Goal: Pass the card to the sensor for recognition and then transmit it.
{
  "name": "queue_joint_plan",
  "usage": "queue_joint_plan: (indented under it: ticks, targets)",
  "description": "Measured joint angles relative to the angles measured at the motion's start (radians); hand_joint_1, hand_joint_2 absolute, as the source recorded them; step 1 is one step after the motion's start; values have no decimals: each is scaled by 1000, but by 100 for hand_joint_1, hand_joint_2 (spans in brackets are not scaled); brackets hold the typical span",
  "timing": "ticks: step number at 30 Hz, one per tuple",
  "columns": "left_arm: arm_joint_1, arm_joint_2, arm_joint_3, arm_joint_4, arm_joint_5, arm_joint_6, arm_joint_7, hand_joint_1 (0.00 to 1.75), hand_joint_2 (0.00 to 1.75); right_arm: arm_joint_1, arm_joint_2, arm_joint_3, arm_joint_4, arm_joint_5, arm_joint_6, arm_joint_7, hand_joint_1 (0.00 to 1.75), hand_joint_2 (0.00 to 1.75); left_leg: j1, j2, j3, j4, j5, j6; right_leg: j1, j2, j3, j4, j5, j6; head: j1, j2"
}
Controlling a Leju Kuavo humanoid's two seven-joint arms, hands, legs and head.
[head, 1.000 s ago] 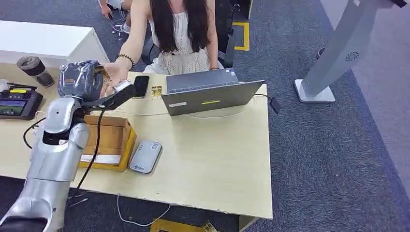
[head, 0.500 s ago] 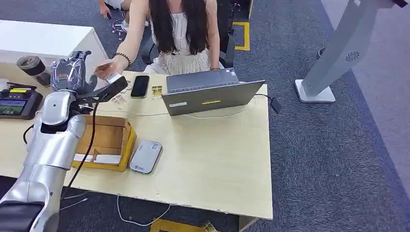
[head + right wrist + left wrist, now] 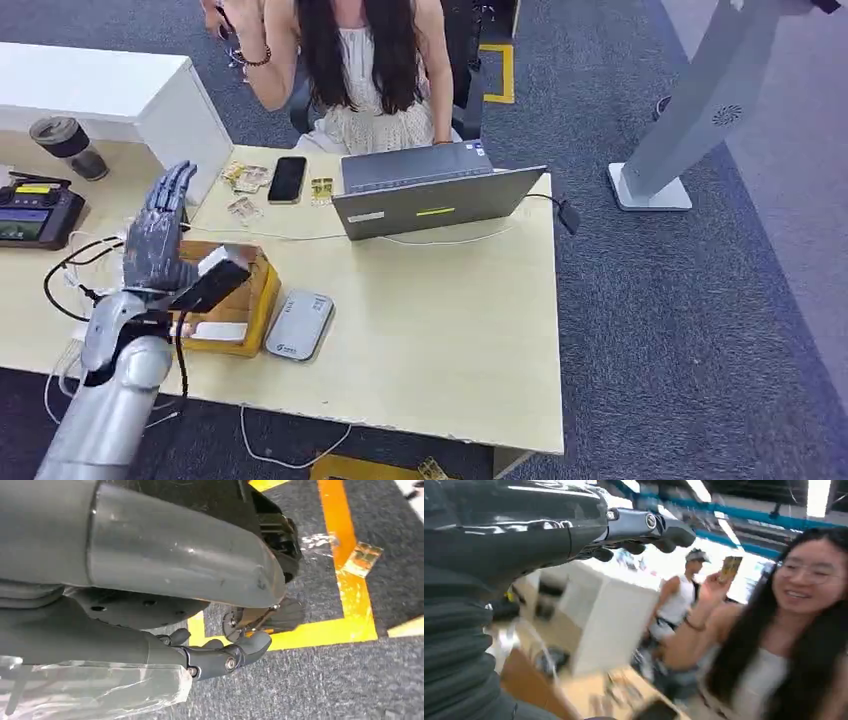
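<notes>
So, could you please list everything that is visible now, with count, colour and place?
card: one, yellowish, in the person's raised hand
laptop: one, grey, open on the far side of the table
phone: one, black, left of the laptop
sensor: one, grey, near edge, right of the box
box: one, brown cardboard, under the left hand
controller: one, black, far left of the table
cup: one, dark, behind the controller
table: one, pale wood
stand: one, white, on the carpet, right
person: one, seated behind the laptop
left hand: grey, empty, fingers spread, raised over the box
right hand: dark, hangs over the floor
</notes>
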Motion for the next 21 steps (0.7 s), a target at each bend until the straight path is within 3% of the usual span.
queue_joint_plan:
  ticks: [2, 4, 5, 7, 10, 15, 18, 19, 21]
  targets:
    - [131, -25, 60, -82, 213, -90, -126, 0, 175, 2, 0, -19, 0, -26, 0, -9, 0, 0, 0, 1, 0, 0, -2, 2, 0, 0, 0, 0, -1, 0, 0, 0]
    - [222, -47, 132, -117, 353, -195, -212, 0, 175, 3, 0, -36, -1, -41, 0, -18, 0, 0, 0, 1, 0, 0, -2, 2, 0, 0, 0, 0, -2, 1, 0, 0]
    - [259, -64, 189, -127, 434, -279, -252, 0, 0, 4, 0, -45, -1, -51, 0, -24, 0, 0, 0, 0, 0, 0, -2, 2, 0, 0, 0, 0, -2, 1, 0, 0]
    - [305, -103, 315, -131, 542, -455, -298, 0, 0, 4, 0, -61, -1, -59, 0, -34, 0, 0, 0, 0, -1, 0, -2, 2, 0, -1, 0, 0, -2, 1, 0, 0]
    - [326, -158, 527, -124, 670, -693, -303, 0, 0, 5, 0, -81, -2, -70, 0, -45, 0, 0, 1, 0, -1, 0, -2, 2, 1, -1, 0, 0, -2, 1, 0, 0]
    - [284, -218, 922, 14, 813, -955, -207, 0, 0, 7, -1, -106, -5, -82, 0, -47, 0, 0, 1, 0, 0, 0, -2, 2, 1, -1, 1, 0, -2, 1, 0, 0]
    - [262, -227, 1093, 131, 804, -994, -200, 0, 0, 8, -2, -112, -7, -80, 0, -47, 0, 0, 1, 0, 1, 0, -2, 2, 1, -1, 1, 0, -3, 1, 0, 0]
    - [257, -229, 1124, 166, 794, -989, -199, 0, 0, 8, -3, -112, -8, -79, 0, -45, 0, 0, 1, -1, 0, 0, -2, 2, 1, -2, 1, 0, -3, 1, 0, 0]
    - [215, -222, 1223, 331, 762, -931, -199, 0, 0, 7, -3, -112, -9, -73, 0, -44, 0, 0, -1, -4, 1, -1, -2, 2, 0, -5, 3, 0, -4, 1, 2, 0]
